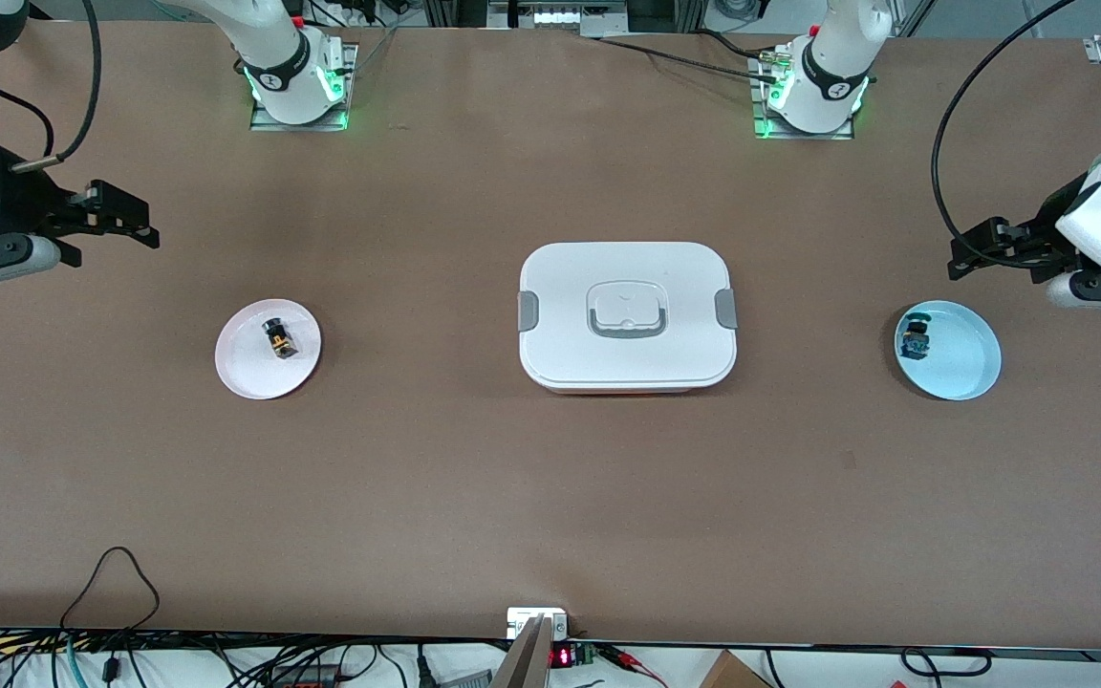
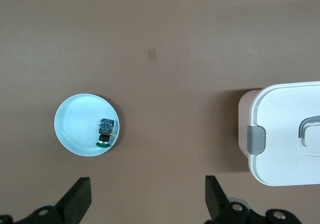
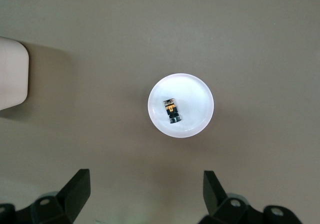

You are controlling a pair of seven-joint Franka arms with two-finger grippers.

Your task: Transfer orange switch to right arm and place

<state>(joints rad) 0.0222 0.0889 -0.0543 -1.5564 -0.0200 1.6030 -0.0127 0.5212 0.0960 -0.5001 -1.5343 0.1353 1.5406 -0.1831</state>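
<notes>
Orange switch [image 1: 278, 338] lying on its side on a pale pink plate [image 1: 243, 368] toward the right arm's end of the table, clear of both grippers and gripped by neither. Right gripper [image 1: 135, 222] held in the air above bare table [image 1: 550, 497] near that end, farther from the front camera than the pink plate, fingers spread wide with nothing between them. In the right wrist view, both black fingertips [image 3: 77, 184] well apart from the switch [image 3: 172, 110], the plate [image 3: 197, 92] lying ahead of the open gap and not between the fingers. Left gripper [image 1: 971, 250] held in the air at the left arm's end, over the table just beside a light blue plate [image 1: 966, 368], fingers likewise wide open and empty. Blue-and-black component [image 1: 916, 337] resting on that blue plate near its rim; in the left wrist view, plate [image 2: 75, 124] and component [image 2: 105, 132] ahead of the spread fingertips [image 2: 80, 196], untouched. White lidded box [image 1: 627, 277] with grey side latches and a grey handle at the table centre, between the two plates, well apart from the switch. Both arms stationed at the outer ends of the table, no contact with any object
</notes>
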